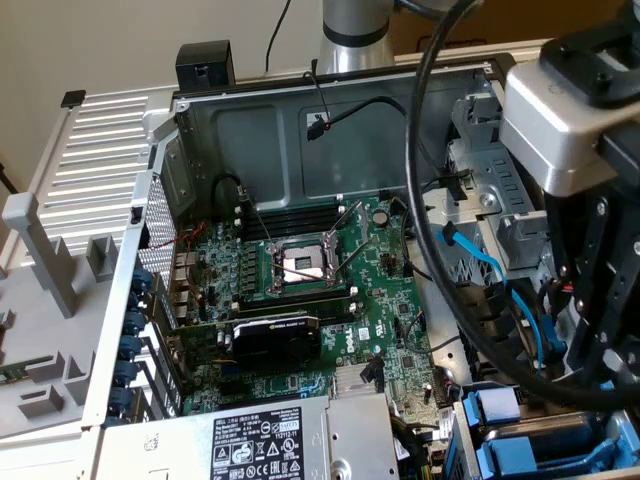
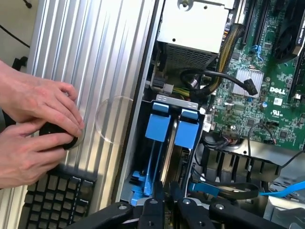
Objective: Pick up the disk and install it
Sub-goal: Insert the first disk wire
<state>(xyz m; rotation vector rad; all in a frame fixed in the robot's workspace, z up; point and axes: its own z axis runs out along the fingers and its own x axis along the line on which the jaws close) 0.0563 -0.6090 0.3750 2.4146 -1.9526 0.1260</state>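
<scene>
Hand on disk, in computer case

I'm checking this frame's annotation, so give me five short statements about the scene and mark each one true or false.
1. A person's hands hold a black round object over the ribbed panel. True.
2. A cooler covers the CPU socket. False: the socket is bare.
3. The gripper is close to the blue carrier frames. True.
4. The flat cable at the exterior view's right is yellow. False: it is blue.
5. A keyboard lies next to the hands. True.
</scene>
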